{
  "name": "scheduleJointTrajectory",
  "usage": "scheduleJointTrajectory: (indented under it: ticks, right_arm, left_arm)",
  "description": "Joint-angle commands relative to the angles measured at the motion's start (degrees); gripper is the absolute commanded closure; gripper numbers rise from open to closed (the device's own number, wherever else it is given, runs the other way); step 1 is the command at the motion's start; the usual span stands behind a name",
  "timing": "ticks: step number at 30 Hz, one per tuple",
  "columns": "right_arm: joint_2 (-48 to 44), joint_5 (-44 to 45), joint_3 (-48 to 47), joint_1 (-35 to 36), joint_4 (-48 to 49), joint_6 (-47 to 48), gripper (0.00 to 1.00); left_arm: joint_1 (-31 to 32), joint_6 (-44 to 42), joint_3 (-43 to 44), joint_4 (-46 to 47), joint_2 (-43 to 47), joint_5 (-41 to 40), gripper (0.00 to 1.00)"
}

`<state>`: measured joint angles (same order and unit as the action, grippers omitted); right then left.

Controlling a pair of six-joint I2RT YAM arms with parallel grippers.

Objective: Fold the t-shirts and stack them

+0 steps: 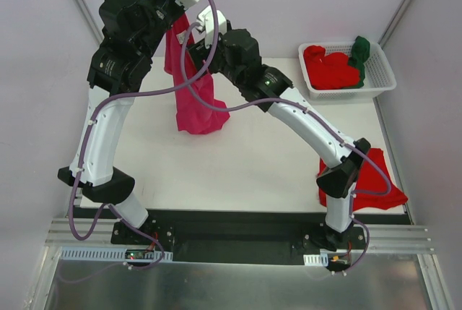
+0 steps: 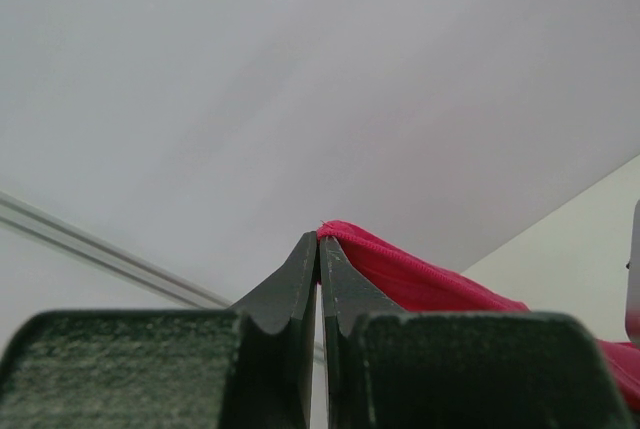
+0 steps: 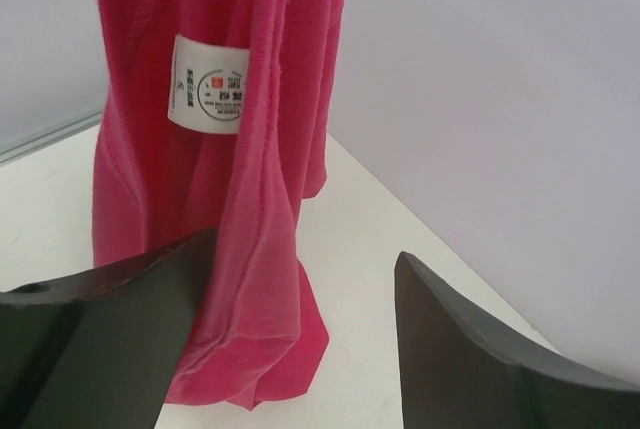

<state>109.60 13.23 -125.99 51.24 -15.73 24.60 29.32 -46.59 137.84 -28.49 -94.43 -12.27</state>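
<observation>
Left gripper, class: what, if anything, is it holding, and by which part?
The left gripper pinches the magenta-pink t-shirt by a stitched edge; the shirt hangs down to the table. The right gripper holds nothing.

One magenta t-shirt [image 1: 196, 104]; one loose red t-shirt [image 1: 375, 174]; one basket [image 1: 348, 94] holding red heap [image 1: 328, 69], one green t-shirt [image 1: 360, 50].

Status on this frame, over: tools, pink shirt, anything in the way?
Left tool shut on magenta shirt, edge held high. Right tool open beside the hanging cloth, no grip. Shirt's bottom bunched on table. Nothing blocking; red shirt and basket off right.
</observation>
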Motion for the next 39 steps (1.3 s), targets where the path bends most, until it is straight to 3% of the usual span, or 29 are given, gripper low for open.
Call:
scheduleJointTrajectory:
  ticks: [1, 4, 7, 10, 14, 16, 21, 25, 32, 39]
  right_arm:
    - [-0.26, -0.40, 1.80, 0.00, 2.19, -2.53, 0.25]
    - [-0.44, -0.84, 2.94, 0.26, 1.49, -3.07, 0.26]
    - [-0.79, -1.28, 4.18, 0.52, 1.14, -3.07, 0.36]
    - [-1.32, -1.20, 4.88, 0.52, 0.70, -2.80, 0.68]
    - [-2.90, -1.98, 4.01, 0.26, -3.51, 2.54, 0.92]
    - [-4.74, -1.90, 4.61, -1.48, -6.24, 5.19, 0.99]
    - [-11.68, 1.09, 3.30, -5.36, -10.02, 7.56, 0.99]
    - [-15.73, 7.75, 2.07, -5.80, -8.89, 16.85, 0.99]
    - [-23.11, 10.49, 1.10, -5.98, -6.60, 27.77, 0.99]
    - [-31.63, 10.33, 6.55, -1.68, -10.10, 30.77, 0.99]
  left_arm:
    - [0.74, -1.31, 1.64, 4.41, 1.88, -0.82, 1.00]
    - [0.65, -2.01, 1.64, 4.58, 2.06, -1.00, 1.00]
    - [0.74, -2.45, 1.64, 4.85, 2.23, -1.09, 1.00]
    - [0.65, -2.54, 1.47, 4.94, 2.32, -1.35, 1.00]
    - [0.74, -2.90, -0.81, 5.02, 3.11, -1.44, 1.00]
    - [0.65, -2.46, -2.48, 5.02, 3.90, -1.35, 1.00]
    - [0.74, -2.02, -4.16, 5.11, 4.43, -1.26, 1.00]
    - [0.65, -2.37, -6.87, 5.02, 5.83, -1.35, 1.00]
    - [0.74, -2.11, -7.93, 4.94, 9.35, -0.21, 1.00]
    - [3.90, -1.93, -23.64, 4.67, 24.36, 3.65, 1.00]
